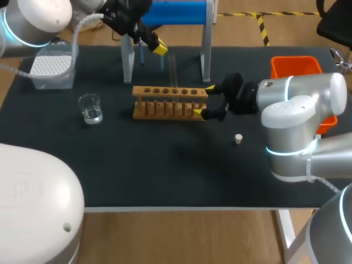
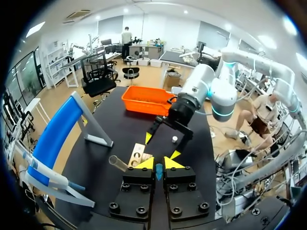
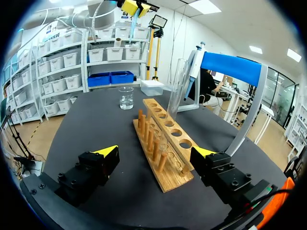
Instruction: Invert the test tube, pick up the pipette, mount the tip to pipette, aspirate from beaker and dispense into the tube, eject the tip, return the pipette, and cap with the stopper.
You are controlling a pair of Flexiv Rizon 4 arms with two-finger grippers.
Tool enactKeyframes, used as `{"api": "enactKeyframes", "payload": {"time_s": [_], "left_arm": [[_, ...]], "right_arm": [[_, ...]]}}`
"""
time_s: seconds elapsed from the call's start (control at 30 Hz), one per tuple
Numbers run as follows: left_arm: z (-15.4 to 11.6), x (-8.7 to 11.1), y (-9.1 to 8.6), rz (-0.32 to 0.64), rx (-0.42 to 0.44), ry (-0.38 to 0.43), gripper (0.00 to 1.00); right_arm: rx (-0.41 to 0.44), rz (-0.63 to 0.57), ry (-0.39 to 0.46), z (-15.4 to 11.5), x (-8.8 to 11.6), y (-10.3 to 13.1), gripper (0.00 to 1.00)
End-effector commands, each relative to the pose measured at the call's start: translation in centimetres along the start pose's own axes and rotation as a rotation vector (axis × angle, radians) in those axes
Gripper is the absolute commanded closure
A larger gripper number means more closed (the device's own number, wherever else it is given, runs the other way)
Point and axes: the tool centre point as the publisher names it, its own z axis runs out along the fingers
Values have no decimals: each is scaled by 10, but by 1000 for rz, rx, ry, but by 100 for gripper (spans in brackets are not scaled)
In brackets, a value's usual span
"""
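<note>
Test tube (image 1: 172,70), thin, slick, breakable glass upright in the rack (image 1: 165,91): we are judging mid-barrel best for our spread right gripper (image 1: 203,100).

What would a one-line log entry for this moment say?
left gripper shut on blue item | right gripper open around rack end | test tube upright in rack | stopper lying loose

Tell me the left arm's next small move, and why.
Probably shift the left gripper so the loose blue pipette tip it holds is over the test tube. The tube stands upright in the wooden rack, the tip is not yet over it, and the open right gripper straddles the rack's end.
</note>
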Motion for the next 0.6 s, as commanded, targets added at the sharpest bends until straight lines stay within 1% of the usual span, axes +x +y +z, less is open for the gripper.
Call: {"api": "enactKeyframes", "payload": {"time_s": [0.03,0.53,0.6], "left_arm": [[-1,0,-1,-1,-4,2,100],[-1,0,-1,-1,-4,2,100],[-1,0,-1,-1,-4,2,100]], "right_arm": [[2,0,3,-1,-1,0,0],[2,0,3,-1,-1,0,0],[-17,-1,0,-11,0,7,0]]}}
